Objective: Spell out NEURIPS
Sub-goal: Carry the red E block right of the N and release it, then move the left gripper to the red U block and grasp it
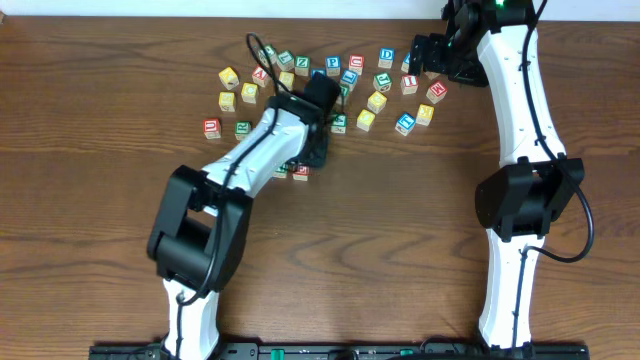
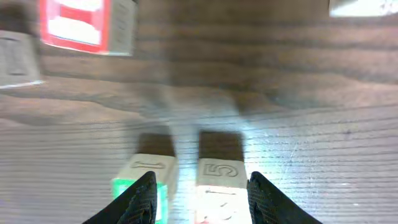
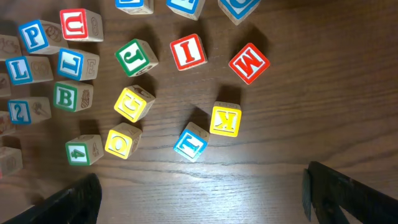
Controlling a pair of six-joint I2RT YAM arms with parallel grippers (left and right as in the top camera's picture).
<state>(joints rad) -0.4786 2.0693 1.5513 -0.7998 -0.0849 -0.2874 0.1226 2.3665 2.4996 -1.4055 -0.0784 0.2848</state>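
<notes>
Dark wood bench (image 1: 80,120), lettered cubes scattered across its far half, both arms reaching in.

Landmark is the red I cube (image 3: 188,51). The right end effector (image 3: 200,177) hangs over the bare wood just short of it, fully released and carrying nothing. A red M cube (image 3: 249,63) lies near it on one side. On the other, toward the left arm, sit the red U cube (image 3: 76,23) and the blue P cube (image 3: 31,35). The left end effector (image 2: 202,180) is well apart from the I cube and nearer the arm bases. Its jaws are parted around a pale cube (image 2: 221,171) and do not clamp it. A green-faced cube (image 2: 149,171) sits just beside that one.
</notes>
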